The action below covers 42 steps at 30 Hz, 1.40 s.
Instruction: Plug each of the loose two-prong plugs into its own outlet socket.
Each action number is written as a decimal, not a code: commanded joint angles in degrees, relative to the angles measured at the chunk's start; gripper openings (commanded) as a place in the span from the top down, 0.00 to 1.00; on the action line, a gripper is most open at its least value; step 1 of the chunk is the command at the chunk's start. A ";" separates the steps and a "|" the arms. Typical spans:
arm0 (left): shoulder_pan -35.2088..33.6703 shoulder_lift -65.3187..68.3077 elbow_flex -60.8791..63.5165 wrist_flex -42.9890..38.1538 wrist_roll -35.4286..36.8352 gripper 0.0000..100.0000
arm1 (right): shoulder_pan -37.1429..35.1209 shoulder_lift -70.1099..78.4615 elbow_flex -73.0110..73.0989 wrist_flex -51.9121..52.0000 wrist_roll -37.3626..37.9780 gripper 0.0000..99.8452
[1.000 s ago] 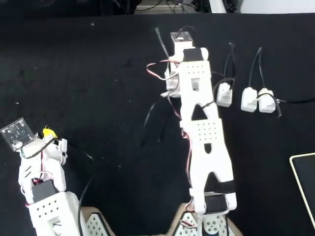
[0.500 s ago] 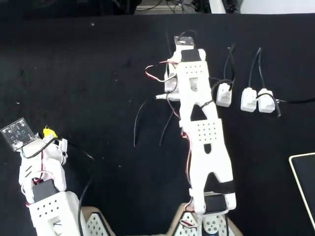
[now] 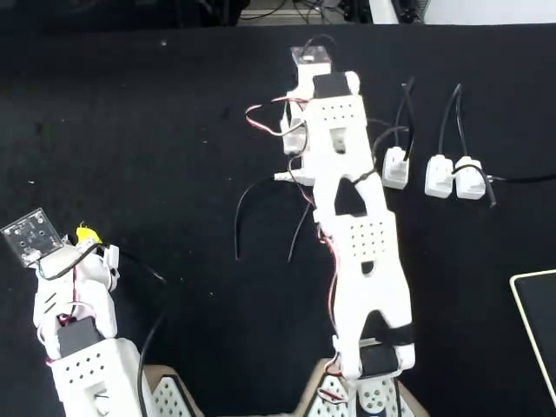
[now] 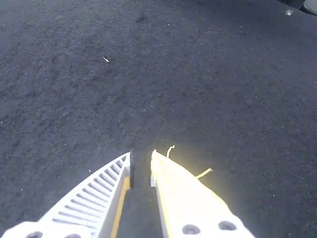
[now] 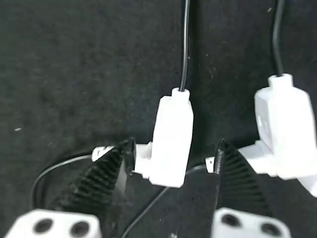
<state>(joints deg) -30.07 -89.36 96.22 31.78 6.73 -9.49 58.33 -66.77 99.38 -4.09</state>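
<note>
My right gripper (image 5: 176,143) stands open over the black table, its black fingers (image 5: 111,173) on either side of a white outlet block (image 5: 171,141) with a black cord. A small white plug piece (image 5: 101,152) shows beside one finger. A second white block (image 5: 285,129) lies farther off to the side. In the high view the right arm (image 3: 334,130) stretches far across the table and covers its gripper. A white plug (image 3: 282,175) with looping black cord lies just left of it. My left gripper (image 4: 141,153) is slightly open, with nothing in it, at the near left (image 3: 87,236).
Three white outlet blocks (image 3: 395,167), (image 3: 440,175), (image 3: 471,179) with black cords sit in a row right of the right arm. A pale-framed flat object (image 3: 534,330) lies at the right edge. Bare black cloth spreads across the left half.
The right arm has stretched farther away and slightly left. The black cord loops beside it have shifted, and the white plug has come into sight. The left arm has not moved.
</note>
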 commanded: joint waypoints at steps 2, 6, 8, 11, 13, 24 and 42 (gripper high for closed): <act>0.66 -0.62 -1.27 -0.97 0.44 0.92 | 0.35 -15.60 8.66 1.85 1.14 0.79; 0.84 -0.62 -1.19 -0.97 0.53 0.92 | 0.88 -28.79 22.11 1.76 6.07 0.98; 2.07 -0.62 -1.19 -0.79 0.53 0.92 | 0.97 -35.91 29.05 1.49 6.86 0.97; 4.79 -0.62 -1.01 -0.62 0.26 0.92 | 0.97 -45.58 39.43 -0.53 6.86 0.99; 5.85 -0.62 -0.57 -0.62 0.18 0.97 | 2.11 -52.62 46.20 -3.16 6.86 0.99; 16.04 -0.62 1.54 -0.62 0.09 0.97 | 6.86 -80.31 96.75 -21.01 19.34 0.99; 18.95 -0.53 1.63 13.19 0.09 0.97 | 14.15 -97.27 127.60 -48.18 0.26 0.99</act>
<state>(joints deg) -11.34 -89.36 96.57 41.10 6.73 3.78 -34.95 54.55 60.53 -2.68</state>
